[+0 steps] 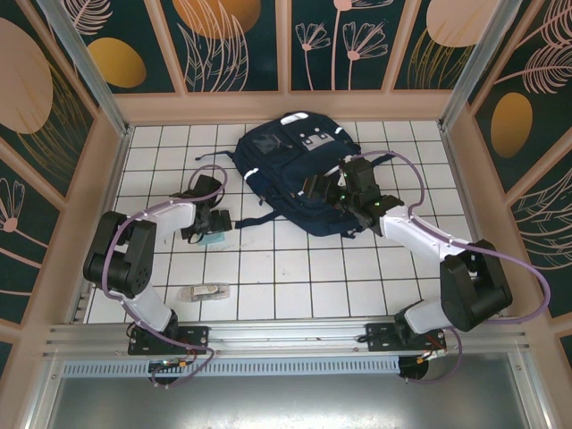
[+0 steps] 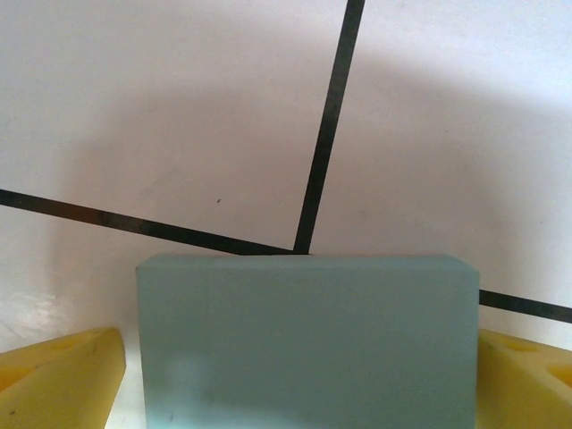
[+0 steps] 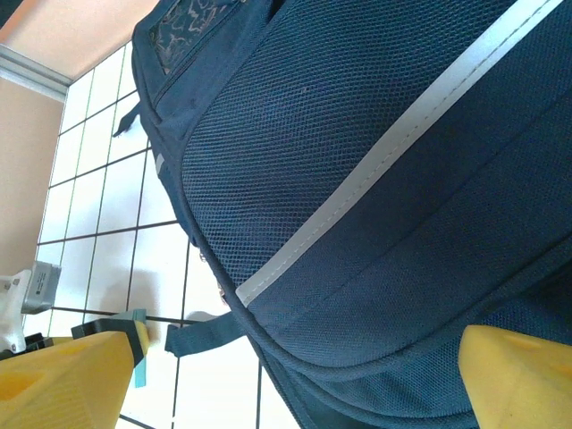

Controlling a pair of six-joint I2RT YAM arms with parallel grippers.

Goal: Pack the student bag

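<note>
Student bag (image 1: 295, 174), top view: lies flat at 12 o'clock on the white tiled counter (image 1: 295, 286), navy, pale patches up, straps trailing toward 7 o'clock. My left tool (image 1: 210, 217) sits well apart from it, off the bag's 8 o'clock, low over a pale blue-green block (image 1: 213, 239). My right tool (image 1: 329, 192) is at the bag's 4 o'clock edge, over the fabric. Small clear-wrapped packet (image 1: 204, 292) lies alone at 7 o'clock on the counter, near my left arm's base.

Left wrist view: left tool (image 2: 295, 384) released, jaws spread wide. Yellow fingers (image 2: 58, 375) at 8 and 4 o'clock, the block (image 2: 308, 340) flat on the tiles between them. Thin strip of tile shows between the block and the 8 o'clock finger; at 4 o'clock the two look just beside each other, contact not clear.

Right wrist view: right tool (image 3: 290, 380) released, jaws wide, nothing gripped. Bag (image 3: 357, 179) runs close under it, mesh panel crossed by a grey reflective stripe (image 3: 384, 161) from 8 to 1 o'clock. One strap (image 3: 201, 335) pokes out onto the tiles at 8 o'clock. Whether my fingers (image 3: 518, 375) touch the fabric I cannot tell.
</note>
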